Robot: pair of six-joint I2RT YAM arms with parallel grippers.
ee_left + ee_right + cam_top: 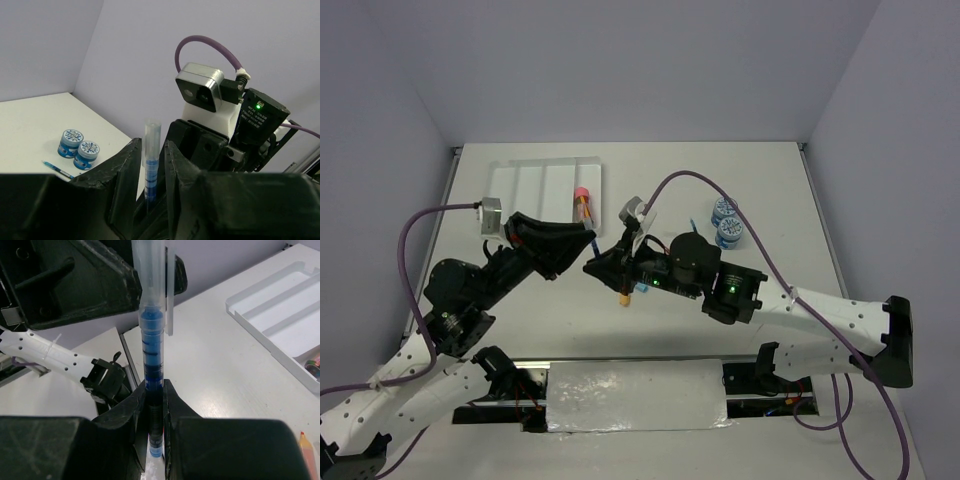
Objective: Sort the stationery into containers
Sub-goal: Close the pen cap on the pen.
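I'm getting bright, even overhead light across the desk (790, 200), with shadows falling soft; glare is shining on the glossy panel (635, 395), and wrist-view foregrounds are blurring

The pen (151, 340) is smooth translucent plastic with a clear glossy cap. The left gripper (152, 155) and right gripper (156, 390) look like matt black plastic, faintly grainy. The far-left tray (272, 310) is glossy white plastic; the table (215, 355) is matt white.
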